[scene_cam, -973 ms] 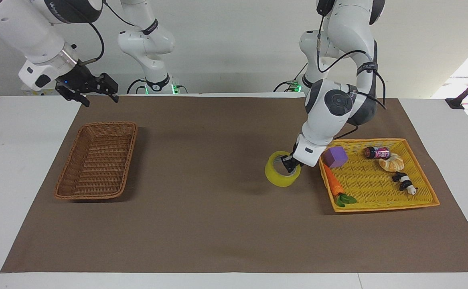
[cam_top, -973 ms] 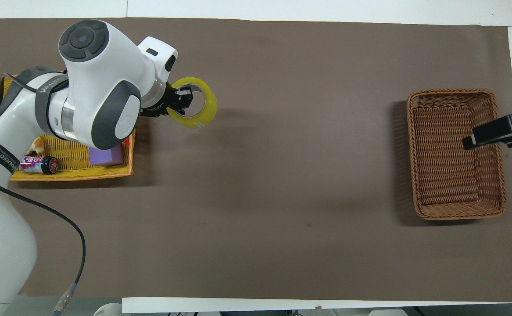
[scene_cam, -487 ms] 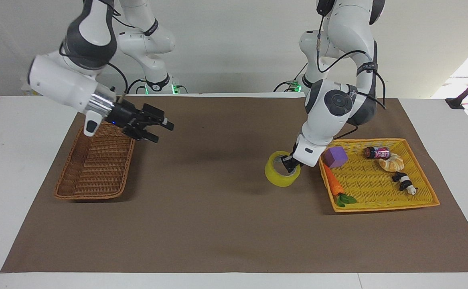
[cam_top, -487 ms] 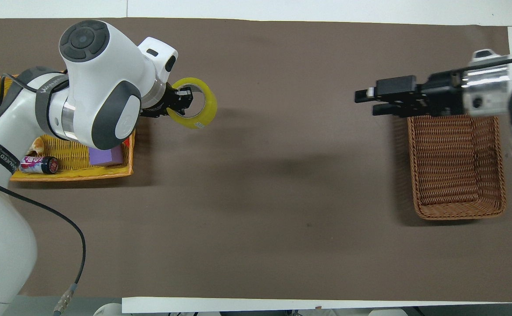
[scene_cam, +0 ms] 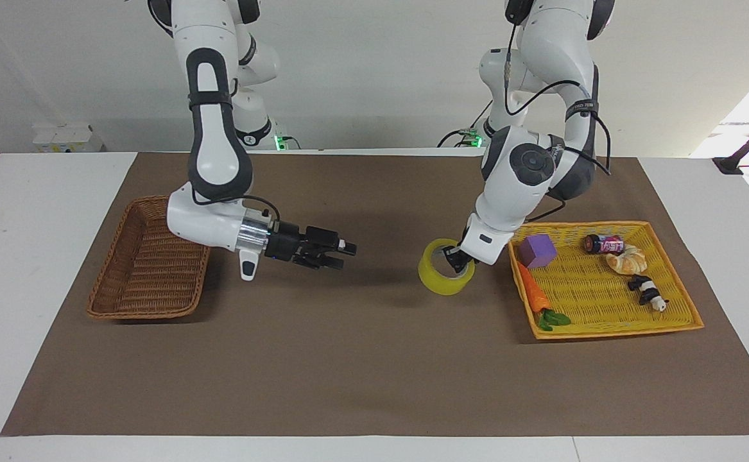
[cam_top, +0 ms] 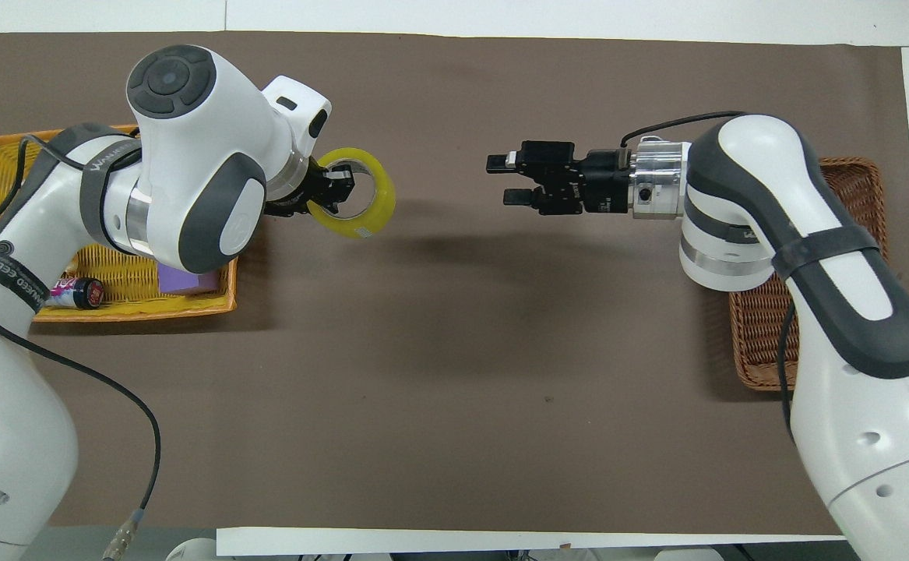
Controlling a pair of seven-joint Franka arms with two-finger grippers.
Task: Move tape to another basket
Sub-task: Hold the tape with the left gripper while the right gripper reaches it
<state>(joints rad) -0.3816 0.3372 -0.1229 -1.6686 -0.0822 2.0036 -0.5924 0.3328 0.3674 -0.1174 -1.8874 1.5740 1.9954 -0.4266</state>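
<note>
The yellow tape (scene_cam: 441, 280) is a tilted ring held low over the brown mat, just beside the yellow mesh tray (scene_cam: 605, 330). My left gripper (scene_cam: 456, 260) is shut on the tape's wall, one finger inside the ring; it also shows in the overhead view (cam_top: 337, 187) with the tape (cam_top: 372, 222). My right gripper (scene_cam: 342, 250) is open and empty. It lies level over the middle of the mat and points at the tape, a gap apart (cam_top: 505, 179). The brown wicker basket (scene_cam: 137, 282) sits empty at the right arm's end, partly covered by the right arm (cam_top: 754, 343).
The yellow mesh tray (cam_top: 111, 308) at the left arm's end holds a purple block (scene_cam: 536, 250), a toy carrot (scene_cam: 534, 292), a small can (scene_cam: 603, 244), a bread piece (scene_cam: 628, 260) and a panda toy (scene_cam: 647, 292). Bare mat lies between the grippers.
My right arm has swung from over the basket to the middle of the mat, its open gripper now pointing at the tape. My left gripper has shifted the tape slightly toward the middle.
</note>
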